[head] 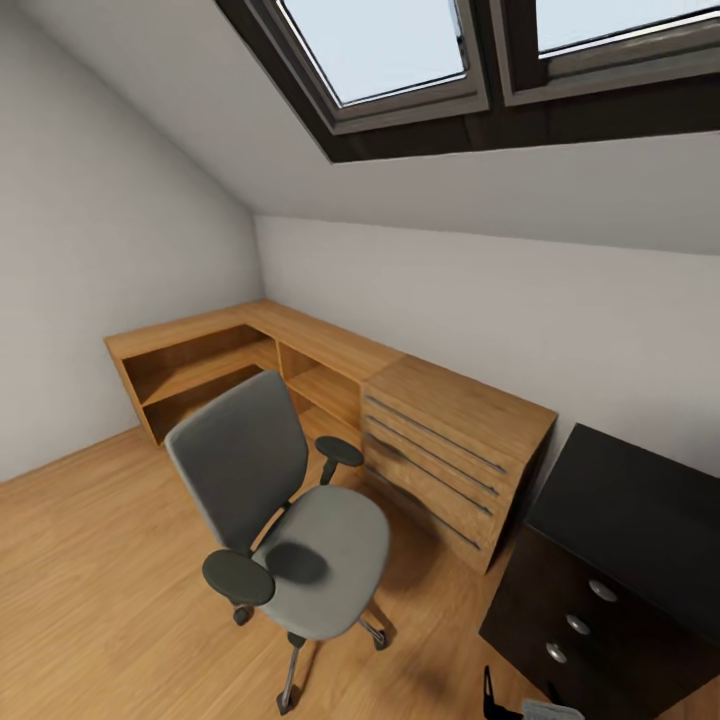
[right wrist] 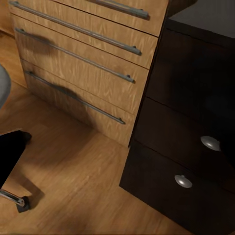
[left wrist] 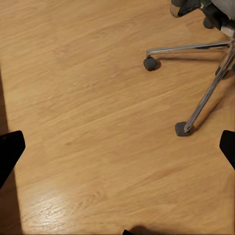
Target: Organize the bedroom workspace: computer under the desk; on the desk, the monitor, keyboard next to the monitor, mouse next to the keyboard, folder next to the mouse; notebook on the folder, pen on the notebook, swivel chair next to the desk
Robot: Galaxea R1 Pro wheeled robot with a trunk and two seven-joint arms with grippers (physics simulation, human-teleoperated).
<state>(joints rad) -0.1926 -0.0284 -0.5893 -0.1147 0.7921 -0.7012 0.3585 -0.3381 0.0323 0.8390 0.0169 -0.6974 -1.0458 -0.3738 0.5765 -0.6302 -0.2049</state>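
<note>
So the swivel chair (head: 285, 520) sits out on the wood floor (head: 90, 590), seat bare as far as I can see, just in front of the light wooden drawer chest (head: 450, 455). The black desk (head: 640, 515) with its drawer unit butts right up beside that chest. My guess is the chair needs rolling closer. The left gripper (left wrist: 117, 147) hangs over floor near the chair's chrome base (left wrist: 205, 73), fingers spread wide, holding nothing. Right gripper: can't tell.

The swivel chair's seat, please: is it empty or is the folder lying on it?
Empty: the swivel chair shows a bare grey seat, with no blue folder on it.
</note>
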